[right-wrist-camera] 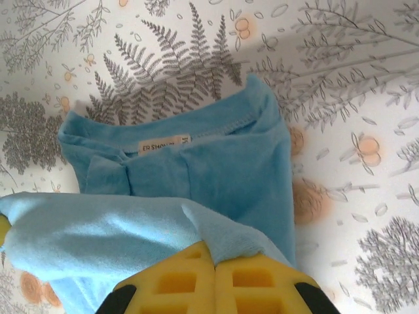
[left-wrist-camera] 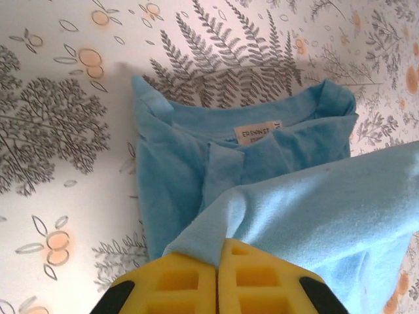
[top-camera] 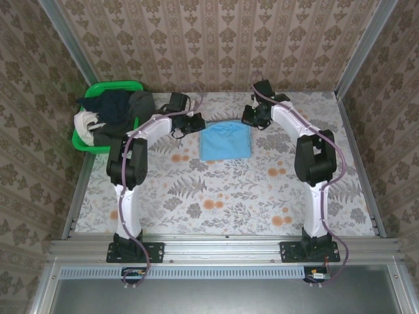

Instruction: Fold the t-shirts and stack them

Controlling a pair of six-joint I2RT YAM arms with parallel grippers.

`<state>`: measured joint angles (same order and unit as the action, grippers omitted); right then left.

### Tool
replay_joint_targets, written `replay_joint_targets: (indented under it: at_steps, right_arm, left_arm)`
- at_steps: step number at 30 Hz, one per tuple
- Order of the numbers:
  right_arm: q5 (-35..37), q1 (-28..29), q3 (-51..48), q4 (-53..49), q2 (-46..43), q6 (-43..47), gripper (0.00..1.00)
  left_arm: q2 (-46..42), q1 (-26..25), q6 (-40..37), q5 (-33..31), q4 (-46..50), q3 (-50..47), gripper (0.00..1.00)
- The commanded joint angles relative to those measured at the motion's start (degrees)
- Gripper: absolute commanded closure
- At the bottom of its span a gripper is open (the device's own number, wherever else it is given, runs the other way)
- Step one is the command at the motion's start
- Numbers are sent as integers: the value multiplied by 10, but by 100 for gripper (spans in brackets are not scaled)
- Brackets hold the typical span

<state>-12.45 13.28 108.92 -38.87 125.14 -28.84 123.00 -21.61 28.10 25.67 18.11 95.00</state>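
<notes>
The blue t-shirt (top-camera: 225,142) lies partly folded on the far middle of the tabletop (top-camera: 216,196). The left pincer (left-wrist-camera: 217,278) and the right pincer (right-wrist-camera: 213,281) each pinch its edge tight. If one lets go first, the fold may land crooked.

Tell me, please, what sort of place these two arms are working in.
Probably a lab test cell dressed like a home laundry corner: wallpapered panels held in bare metal framing, a floral-clothed table, a green basket heaped with clothes, and a light blue t-shirt on the cloth.
</notes>
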Motion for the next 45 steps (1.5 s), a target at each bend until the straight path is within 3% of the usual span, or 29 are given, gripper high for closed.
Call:
replay_joint_targets:
  at_steps: [1,2,4,5,7,9,13,17,21,27,34,36,41,44,45]
  right_arm:
    - [-18,-8,59,-31,38,10,92]
    - [-17,-11,74,-38,47,11,84]
    - [-19,-16,93,-43,57,11,82]
    - [-22,-18,103,-48,58,11,72]
    - [-14,-20,110,-53,49,12,54]
    - [-4,-19,103,-54,29,14,53]
    - [36,7,0,4,-58,22,52]
    - [8,23,-84,102,-71,5,55]
    - [-8,19,-7,85,20,6,59]
    - [-6,-8,117,30,135,-7,59]
    - [-73,-46,158,24,157,-7,52]
    - [-64,-46,153,9,139,0,51]
    - [5,-25,35,38,18,29,33]
    - [70,7,-58,62,-64,45,27]
    - [78,21,-100,78,-87,48,26]
  left_arm:
    - [28,10,-8,25,22,55,81]
    - [34,12,-10,22,29,67,71]
    - [42,14,-16,18,37,86,66]
    - [43,16,-20,16,46,96,59]
    - [40,20,-28,7,61,110,53]
    - [27,21,-39,1,68,107,49]
    - [-18,10,-53,-6,37,48,53]
    - [1,-12,-73,6,17,43,54]
    - [74,-17,-73,31,32,112,60]
    - [163,-2,-73,9,54,188,63]
    - [170,5,-77,14,62,188,63]
    - [153,4,-75,20,60,185,63]
    - [80,-3,-91,18,68,162,59]
    - [8,-3,-97,11,56,97,55]
    - [-24,-3,-98,3,44,59,49]
